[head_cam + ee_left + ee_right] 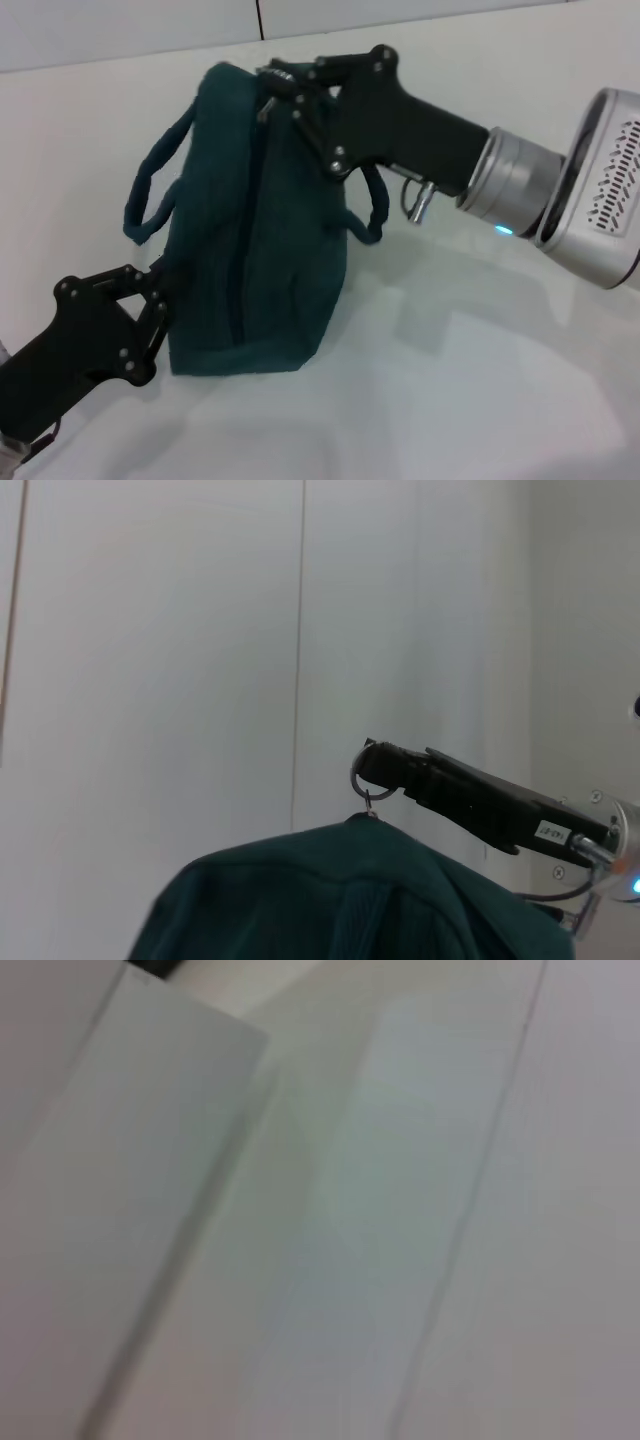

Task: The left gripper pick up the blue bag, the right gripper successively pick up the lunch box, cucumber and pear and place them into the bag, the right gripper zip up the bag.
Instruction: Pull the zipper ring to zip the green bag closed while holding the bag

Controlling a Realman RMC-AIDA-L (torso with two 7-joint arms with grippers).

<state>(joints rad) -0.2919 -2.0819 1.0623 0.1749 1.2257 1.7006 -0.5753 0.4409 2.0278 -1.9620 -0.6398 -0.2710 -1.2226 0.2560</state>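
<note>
Blue bag stands on the white table, zipper line running along its top and down the near face, looks zipped shut. One rolled handle loops off its left side, the other hangs on the right.

Right gripper is at the bag's far top end, fingers pinched on the metal ring pull; the left wrist view shows the ring caught at the fingertips just above the fabric.

Left gripper is at the bag's left side, touching the fabric; appears clamped on the bag edge.

Right wrist view shows only white surfaces.
</note>
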